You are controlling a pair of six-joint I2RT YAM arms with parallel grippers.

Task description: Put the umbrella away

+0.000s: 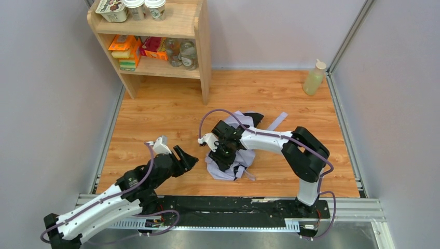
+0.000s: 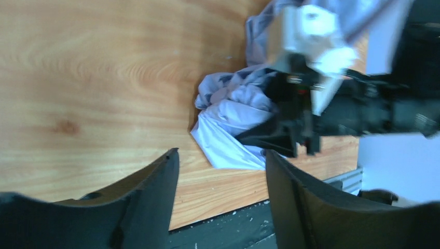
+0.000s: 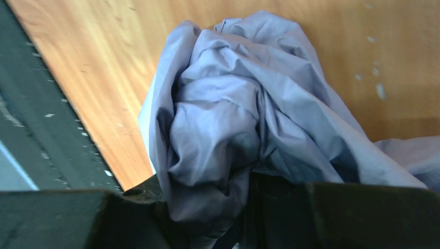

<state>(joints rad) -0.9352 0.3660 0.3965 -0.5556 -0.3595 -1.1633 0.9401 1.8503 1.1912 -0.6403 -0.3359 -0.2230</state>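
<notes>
My right jaws pinch the crumpled umbrella on the surface. My left jaws stand spread and empty, the bundle lying just ahead of them, slightly right.

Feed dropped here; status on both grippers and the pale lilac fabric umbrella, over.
Right gripper shut on crumpled pale lilac fabric umbrella. Left gripper open, empty, short of it. Nothing between them.

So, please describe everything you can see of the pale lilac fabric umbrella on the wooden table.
The pale lilac fabric umbrella lies collapsed, a crumpled bundle on the wooden table. Its thin cloth is deeply wrinkled; a black part shows at its far end, where a flat lilac strap sticks out. The right gripper is closed on a bunch of cloth.
</notes>
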